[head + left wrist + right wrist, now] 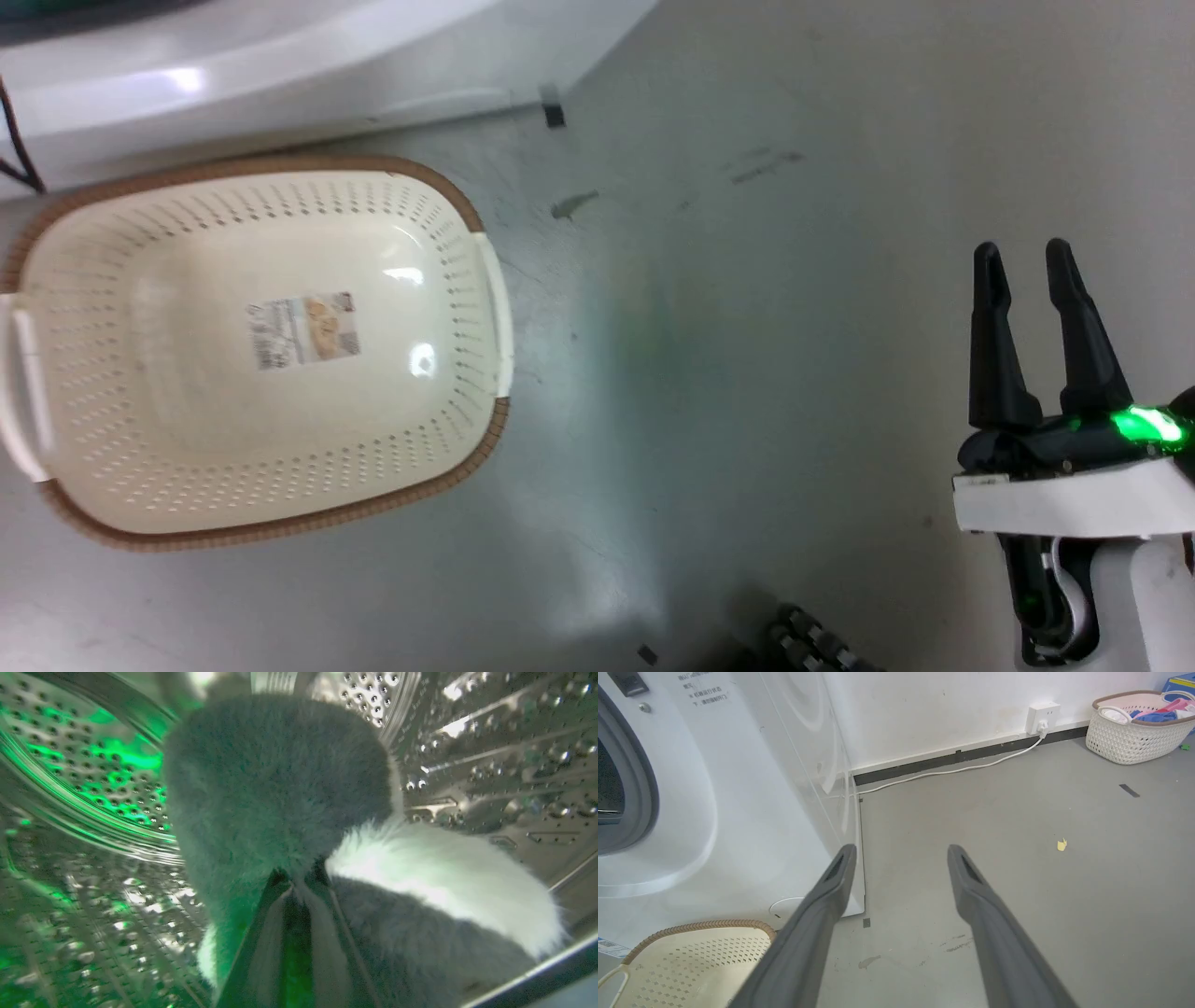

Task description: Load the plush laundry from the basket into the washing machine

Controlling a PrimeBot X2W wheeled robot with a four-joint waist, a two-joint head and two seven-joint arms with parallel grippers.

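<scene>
Left gripper (299,884) jaws pinch plush laundry (275,788) inside the washing machine (93,765); right gripper (1022,247) jaws gape empty.

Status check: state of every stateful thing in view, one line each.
basket: empty, upright on floor
plush laundry: inside drum, pinched by left gripper
left gripper: shut on plush laundry
right gripper: open, empty
washing machine: open
far laundry basket: holds clothes

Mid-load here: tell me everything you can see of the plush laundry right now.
The plush laundry is a fluffy dark bundle with a broad white patch and a smaller white tuft lower down. It is inside the washing machine's perforated steel drum. The left hand pinches its fur where dark meets white.
</scene>
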